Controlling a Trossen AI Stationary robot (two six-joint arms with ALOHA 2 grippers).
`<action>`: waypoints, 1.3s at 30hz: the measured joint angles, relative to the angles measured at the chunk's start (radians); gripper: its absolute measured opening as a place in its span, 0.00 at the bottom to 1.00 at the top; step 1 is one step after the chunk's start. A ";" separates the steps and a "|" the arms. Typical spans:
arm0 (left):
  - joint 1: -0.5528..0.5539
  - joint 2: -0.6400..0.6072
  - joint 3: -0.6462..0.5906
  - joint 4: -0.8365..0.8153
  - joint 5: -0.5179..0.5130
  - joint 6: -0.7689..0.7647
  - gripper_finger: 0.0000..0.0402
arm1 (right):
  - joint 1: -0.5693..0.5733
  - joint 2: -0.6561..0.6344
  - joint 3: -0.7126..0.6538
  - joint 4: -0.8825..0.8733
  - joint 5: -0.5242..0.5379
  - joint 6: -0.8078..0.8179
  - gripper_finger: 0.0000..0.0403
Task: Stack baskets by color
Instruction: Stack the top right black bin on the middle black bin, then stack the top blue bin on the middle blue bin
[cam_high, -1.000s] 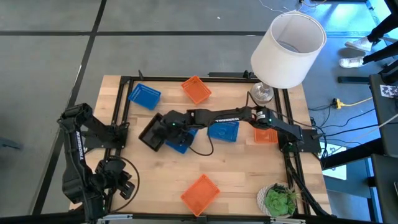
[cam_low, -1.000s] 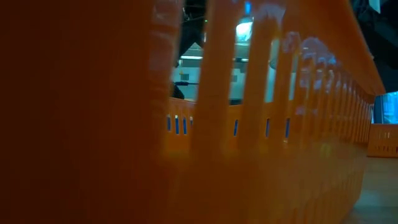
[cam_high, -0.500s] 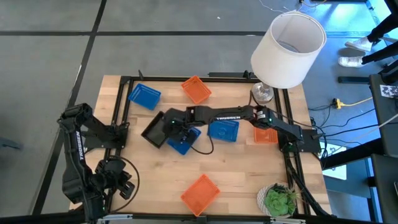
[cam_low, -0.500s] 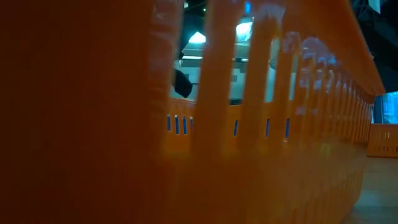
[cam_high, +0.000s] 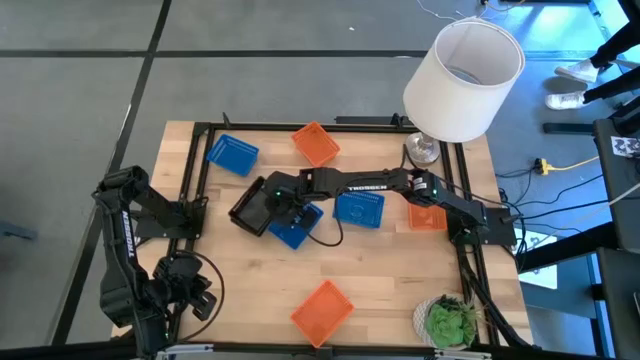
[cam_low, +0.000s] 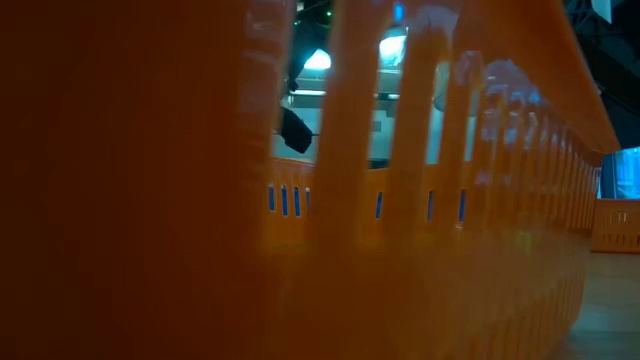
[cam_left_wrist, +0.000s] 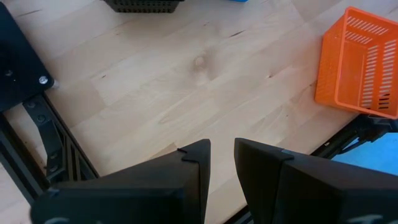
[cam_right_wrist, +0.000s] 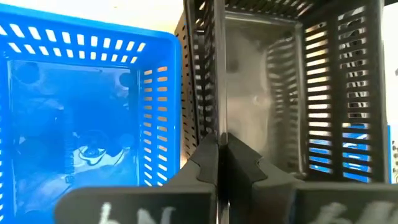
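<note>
The rim of a black perforated plastic basket (cam_high: 251, 209), tilted left of centre in the high view beside a blue mesh basket (cam_high: 293, 226), is pinched by the closed right gripper (cam_high: 273, 207), while the left gripper (cam_left_wrist: 222, 163) is seen slightly parted, empty, at lower left

High view evenly lit, soft shadows; low view dim, blocked by blurred orange basket (cam_low: 150, 200); wrist views sharp.
</note>
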 joint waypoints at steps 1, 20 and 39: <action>0.000 0.000 0.000 0.000 0.000 0.000 0.16 | 0.000 0.000 0.000 -0.001 0.000 -0.001 0.02; 0.000 0.000 0.000 0.000 0.007 0.000 0.16 | -0.002 0.000 0.000 0.025 -0.001 -0.050 0.22; 0.005 0.000 0.000 0.000 -0.153 0.159 0.16 | 0.014 -0.093 0.137 -0.523 -0.407 0.268 0.25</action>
